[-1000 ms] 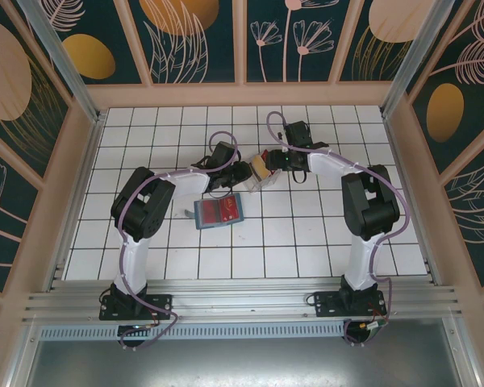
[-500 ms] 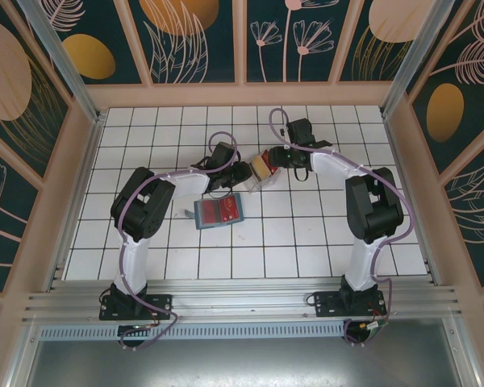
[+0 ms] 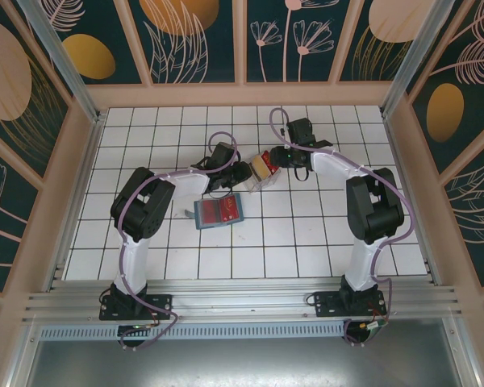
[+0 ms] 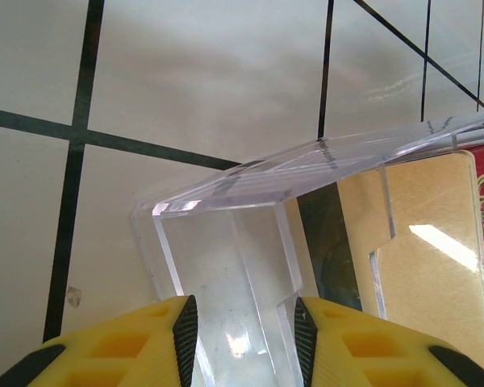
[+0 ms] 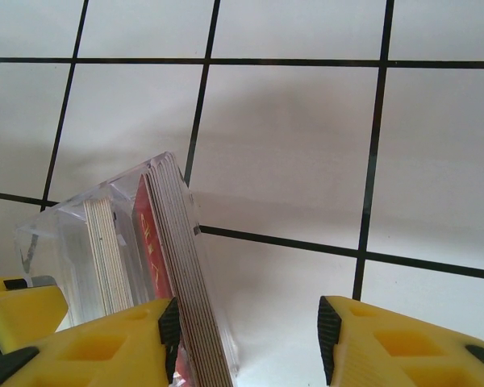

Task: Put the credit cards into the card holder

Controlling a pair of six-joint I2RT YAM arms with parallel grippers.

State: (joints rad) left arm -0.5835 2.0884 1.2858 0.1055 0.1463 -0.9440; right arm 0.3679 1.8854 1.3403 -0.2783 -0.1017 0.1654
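White tiled table (image 3: 306, 234): L tool (image 4: 244, 322) part open at clear tray (image 4: 306, 169), R tool (image 5: 248, 334) apart by cards (image 5: 176, 262); print unreadable.

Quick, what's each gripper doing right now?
Left gripper: part open at the clear tray wall.
Right gripper: open, at the credit cards, nothing gripped.

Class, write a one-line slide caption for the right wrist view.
Right gripper, open, at red and tan cards standing in a clear tray.
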